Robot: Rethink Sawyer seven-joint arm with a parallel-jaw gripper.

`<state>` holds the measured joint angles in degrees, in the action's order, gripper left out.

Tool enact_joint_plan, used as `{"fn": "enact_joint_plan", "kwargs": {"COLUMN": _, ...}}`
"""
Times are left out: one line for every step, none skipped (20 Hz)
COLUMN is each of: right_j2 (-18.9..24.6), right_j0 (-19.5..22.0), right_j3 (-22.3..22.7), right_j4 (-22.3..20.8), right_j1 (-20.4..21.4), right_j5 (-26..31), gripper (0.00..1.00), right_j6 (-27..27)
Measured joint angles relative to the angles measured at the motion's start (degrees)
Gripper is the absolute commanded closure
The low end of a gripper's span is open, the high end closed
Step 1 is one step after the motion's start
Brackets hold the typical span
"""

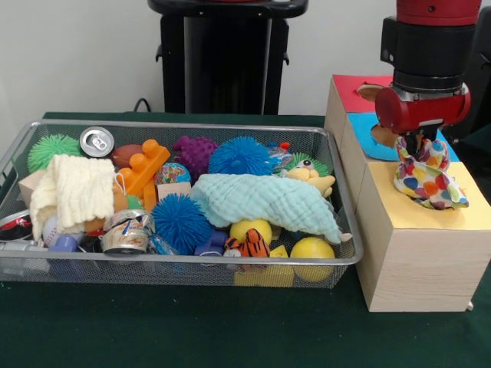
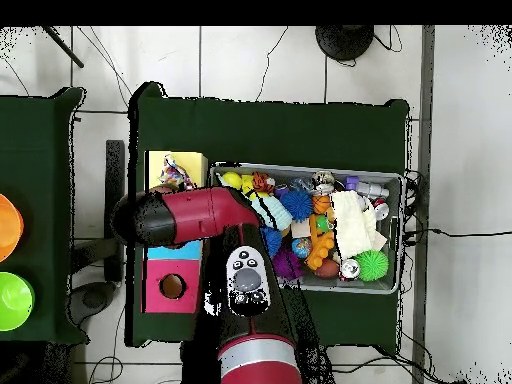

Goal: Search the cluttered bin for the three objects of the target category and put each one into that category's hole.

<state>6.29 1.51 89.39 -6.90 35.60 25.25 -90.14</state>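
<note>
A crumpled white foil-like wrapper with coloured polka dots [image 1: 426, 178] is held pinched at its top by the claw [image 1: 418, 142] of the red and black arm. The wrapper hangs straight below the claw, its long axis upright, its lower end at the rough round hole in the yellow top of the pale wooden box [image 1: 426, 204], directly beneath. Release downward is judged to remain. The silver wire-mesh bin [image 1: 337, 176] lies well aside. No writing can be read.

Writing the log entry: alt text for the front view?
Red gripper holds a polka-dot wrapper over the yellow-topped box, right of a wire mesh bin crammed with toys, cloths and cans.
</note>
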Motion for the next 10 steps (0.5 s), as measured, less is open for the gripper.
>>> {"fn": "enact_joint_plan", "kwargs": {"right_j2": 0.0, "right_j0": 0.0, "right_j3": 0.1, "right_j4": 0.0, "right_j1": 0.0, "right_j5": -0.2, "gripper": 1.00, "right_j6": 0.0}}
{"fn": "enact_joint_plan", "kwargs": {"right_j2": -0.1, "right_j0": 0.0, "right_j3": 0.2, "right_j4": 0.0, "right_j1": 0.0, "right_j5": -0.5, "gripper": 1.00, "right_j6": 0.0}}
{"fn": "enact_joint_plan", "kwargs": {"right_j2": -0.1, "right_j0": 0.0, "right_j3": 0.3, "right_j4": 0.0, "right_j1": 0.0, "right_j5": -0.8, "gripper": 1.00, "right_j6": 0.0}}
{"fn": "enact_joint_plan", "kwargs": {"right_j2": -0.1, "right_j0": 0.0, "right_j3": 0.4, "right_j4": 0.1, "right_j1": 0.1, "right_j5": -0.9, "gripper": 1.00, "right_j6": 0.0}}
{"fn": "enact_joint_plan", "kwargs": {"right_j2": -0.1, "right_j0": 0.0, "right_j3": 0.4, "right_j4": 0.1, "right_j1": 0.1, "right_j5": -1.0, "gripper": 1.00, "right_j6": 0.0}}
{"fn": "enact_joint_plan", "kwargs": {"right_j2": -0.1, "right_j0": 0.0, "right_j3": 0.5, "right_j4": 0.3, "right_j1": 0.1, "right_j5": -1.1, "gripper": 1.00, "right_j6": 0.0}}
{"fn": "enact_joint_plan", "kwargs": {"right_j2": -0.1, "right_j0": 0.0, "right_j3": 0.6, "right_j4": 0.4, "right_j1": 0.1, "right_j5": -1.2, "gripper": 1.00, "right_j6": 0.0}}
{"fn": "enact_joint_plan", "kwargs": {"right_j2": -0.2, "right_j0": 0.0, "right_j3": 0.6, "right_j4": 0.5, "right_j1": 0.1, "right_j5": -1.2, "gripper": 1.00, "right_j6": 0.0}}
{"fn": "enact_joint_plan", "kwargs": {"right_j2": -0.2, "right_j0": 0.0, "right_j3": 0.6, "right_j4": 0.7, "right_j1": 0.1, "right_j5": -1.2, "gripper": 1.00, "right_j6": 0.0}}
{"fn": "enact_joint_plan", "kwargs": {"right_j2": -0.3, "right_j0": -0.1, "right_j3": 0.7, "right_j4": 0.9, "right_j1": 0.1, "right_j5": -1.3, "gripper": 1.00, "right_j6": 0.0}}
